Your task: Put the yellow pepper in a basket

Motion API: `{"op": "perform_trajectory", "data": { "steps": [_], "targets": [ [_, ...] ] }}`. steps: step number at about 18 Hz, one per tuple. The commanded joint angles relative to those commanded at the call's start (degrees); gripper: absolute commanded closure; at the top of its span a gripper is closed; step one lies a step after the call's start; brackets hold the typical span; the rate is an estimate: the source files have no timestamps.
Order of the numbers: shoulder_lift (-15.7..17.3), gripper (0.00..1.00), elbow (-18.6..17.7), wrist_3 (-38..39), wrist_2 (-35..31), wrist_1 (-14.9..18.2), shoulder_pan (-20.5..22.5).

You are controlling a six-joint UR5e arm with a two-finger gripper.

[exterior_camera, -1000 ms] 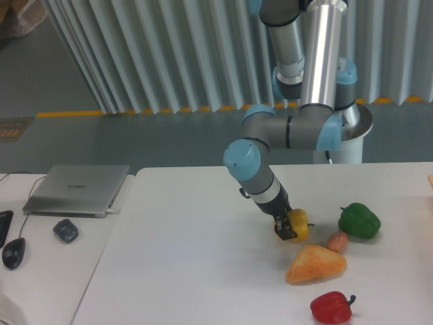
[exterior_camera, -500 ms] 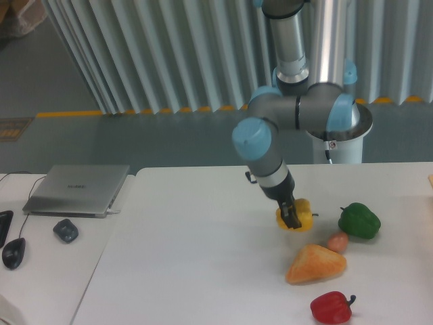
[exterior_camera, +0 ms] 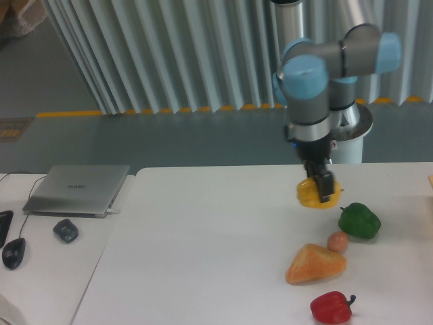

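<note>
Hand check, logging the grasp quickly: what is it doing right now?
Hand: closed on the yellow pepper, holding it off the table.

On the tabletop (exterior_camera: 203, 257) the hand (exterior_camera: 323, 189) held the yellow pepper (exterior_camera: 312, 195) above the surface, left of and behind the green pepper (exterior_camera: 358, 221). A small ball (exterior_camera: 337, 241) sat just before that pepper, a wedge-shaped lump (exterior_camera: 314, 264) before the ball, the red pepper (exterior_camera: 331, 307) nearest. A laptop (exterior_camera: 78, 189) and mouse (exterior_camera: 65, 230) lay on the neighbouring desk, far left.
</note>
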State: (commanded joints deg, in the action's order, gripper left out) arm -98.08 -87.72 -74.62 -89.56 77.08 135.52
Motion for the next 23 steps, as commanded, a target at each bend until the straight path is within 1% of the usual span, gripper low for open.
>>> {"op": "perform_trajectory", "data": {
  "steps": [1, 3, 5, 7, 8, 13, 16, 18, 20, 21, 22, 23],
  "targets": [
    [-0.44, 0.56, 0.00, -0.17, -0.26, -0.09, 0.53],
    [-2.46, 0.57, 0.18, -3.85, -0.35, -0.79, 3.69],
    [-3.52, 0.57, -0.17, -8.68, -0.35, -2.72, 6.59],
    [-4.83, 0.57, -0.35, -13.60, -0.53, -3.16, 9.58],
    [-5.62, 0.57, -0.44, -18.67, -0.62, -3.16, 12.03],
    [-5.72, 0.57, 0.18, -31.44, -0.62, -3.34, 21.17],
    [-6.77, 0.55, 0.18, -31.12, -0.88, -4.04, 24.17],
    [-7.73, 0.55, -0.87, -29.98, -0.88, -4.04, 26.01],
    [-8.17, 0.55, -0.97, -29.97, -0.79, -3.96, 26.73],
    [-8.96, 0.53, -1.05, -29.88, -1.14, -3.87, 26.90],
    [-9.40, 0.46, -1.14, -29.80, -1.14, -3.87, 27.34],
    [-9.50, 0.25, -1.23, -29.88, -1.06, -3.87, 27.52]
  ]
}}
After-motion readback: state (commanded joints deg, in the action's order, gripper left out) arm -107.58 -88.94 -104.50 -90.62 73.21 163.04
